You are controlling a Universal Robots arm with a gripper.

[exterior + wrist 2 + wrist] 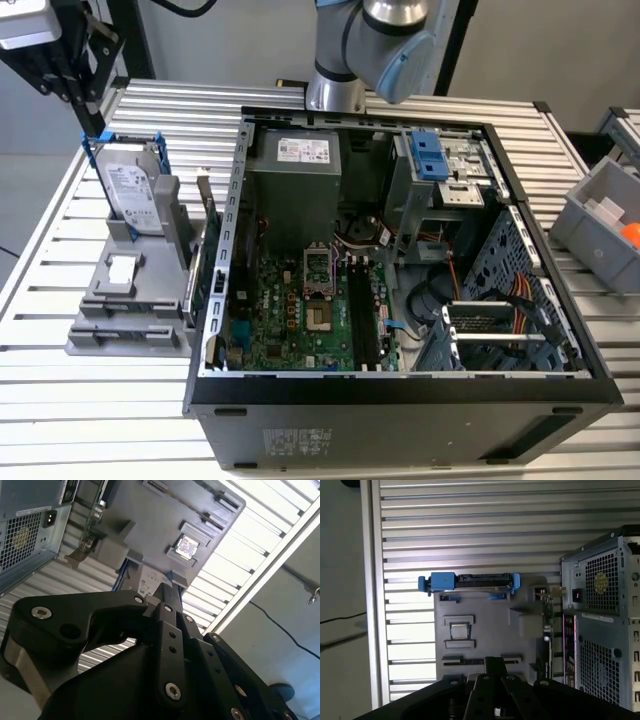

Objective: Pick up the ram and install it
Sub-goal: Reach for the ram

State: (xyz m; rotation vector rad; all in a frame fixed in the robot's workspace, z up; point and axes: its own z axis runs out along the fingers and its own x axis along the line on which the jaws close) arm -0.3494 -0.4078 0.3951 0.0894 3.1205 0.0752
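In the exterior view my gripper (93, 115) hangs at the far left, just above the top edge of the silver hard drive (133, 190) that stands in a grey stand (130, 300). Its black fingers (493, 666) look pressed together with nothing between them. The ram (202, 262) appears as a thin dark green board standing on edge at the side of the stand that faces the computer case; in the first wrist view it is edge-on (548, 630). Long black slots (362, 318) lie on the green motherboard (290, 310) inside the open case.
The open black computer case (400, 395) takes up the middle of the slatted metal table (120, 400). The arm's base (350, 50) stands behind it. A grey bin (600, 225) sits at the exterior view's right. Cables and a drive cage (440, 160) crowd the case.
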